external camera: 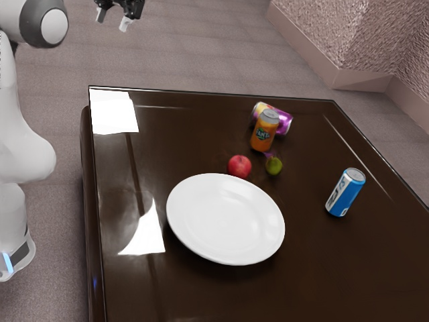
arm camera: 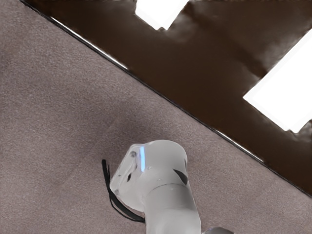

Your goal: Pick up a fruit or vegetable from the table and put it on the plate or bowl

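Our gripper (external camera: 114, 20) hangs high at the exterior view's upper left, off the table (external camera: 167, 134), with its fingers apart and nothing between them. In the wrist view we look down on the floor (arm camera: 63, 112), our own base (arm camera: 156, 190) and the table's edge. Moving rightward in the exterior view, the white plate (external camera: 225, 218) lies empty near the table's middle. The red apple (external camera: 239, 166) sits just beside the plate's far rim. A small green fruit (external camera: 273, 166) sits near the apple. An upright orange can (external camera: 264, 131) stands close behind both, against a purple can (external camera: 278, 119) lying on its side. A blue can (external camera: 345, 192) stands well apart toward the right. No fruit is picked yet. We judge the apple the likely target, and the trouble lies in the crowding. A finger coming down off-centre could nudge the round apple so it rolls onto the plate rim or into the green fruit. A wide approach from behind could tip the orange can. A shallow grip on the smooth skin may also slip during the lift.
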